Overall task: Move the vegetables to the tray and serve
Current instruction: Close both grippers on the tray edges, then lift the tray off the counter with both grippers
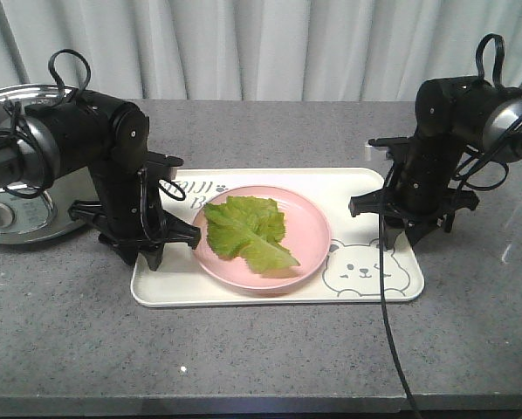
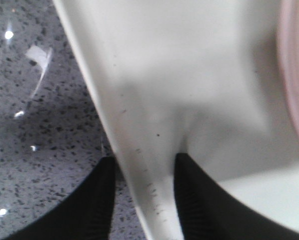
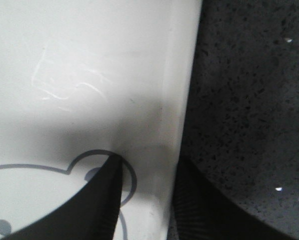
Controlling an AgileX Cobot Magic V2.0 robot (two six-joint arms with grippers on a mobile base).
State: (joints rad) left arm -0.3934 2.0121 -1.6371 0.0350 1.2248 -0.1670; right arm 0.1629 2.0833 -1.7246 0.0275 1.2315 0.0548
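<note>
two black parallel-jaw grippers are on the short ends of the large cream-white rectangular plastic tray (image 1: 374, 185), which lies flat on the grey speckled counter (image 1: 261, 349). the left gripper (image 1: 150, 258) straddles the left rim, one finger outside on the counter and one inside. its jaws are narrow and look pinched on the rim in the left wrist view, though that view is blurry. the right gripper (image 1: 418, 234) does the same on the right rim beside the bear drawing, also narrow and seemingly clamped. the bright green crinkly lettuce leaf (image 1: 248, 229) lies on the round pink plate (image 1: 318, 229), which sits mid-tray, so the transfer looks done and the lift to serve is next. risks: a thin rim grip could slip. uneven arm heights would tilt the tray, the plate would slide and the loose leaf would spill. the black cable (image 1: 384, 288) hanging over the tray's right corner could snag. the steel cooker lid (image 1: 17, 96) sits close behind the left arm, so it could get bumped.
</note>
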